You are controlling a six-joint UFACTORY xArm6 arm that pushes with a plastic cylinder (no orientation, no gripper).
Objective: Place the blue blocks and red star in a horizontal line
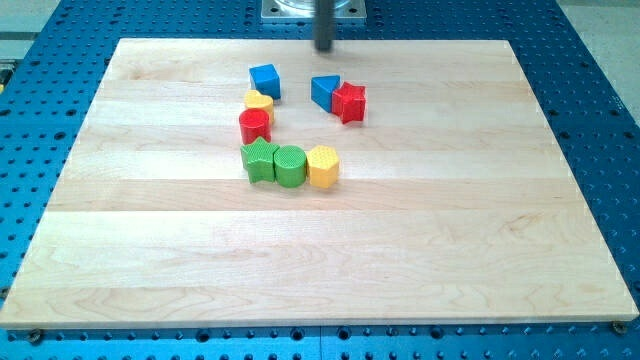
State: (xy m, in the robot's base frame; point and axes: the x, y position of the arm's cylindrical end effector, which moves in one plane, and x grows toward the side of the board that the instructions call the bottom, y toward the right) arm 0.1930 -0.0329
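Note:
A blue cube [265, 80] sits near the view's top, left of centre. A blue triangle [324, 91] lies to its right, touching a red star [349, 102] on the triangle's right side. The dark rod comes down at the board's top edge, and my tip [325, 47] is above the blue triangle, apart from every block. The gap between the blue cube and the blue triangle is about one block wide.
A yellow block [258, 101] and a red cylinder [255, 125] sit just below the blue cube. Below them, a green star-like block [260, 161], a green cylinder [290, 165] and a yellow hexagon [323, 166] form a row. The wooden board [320, 250] lies on a blue perforated table.

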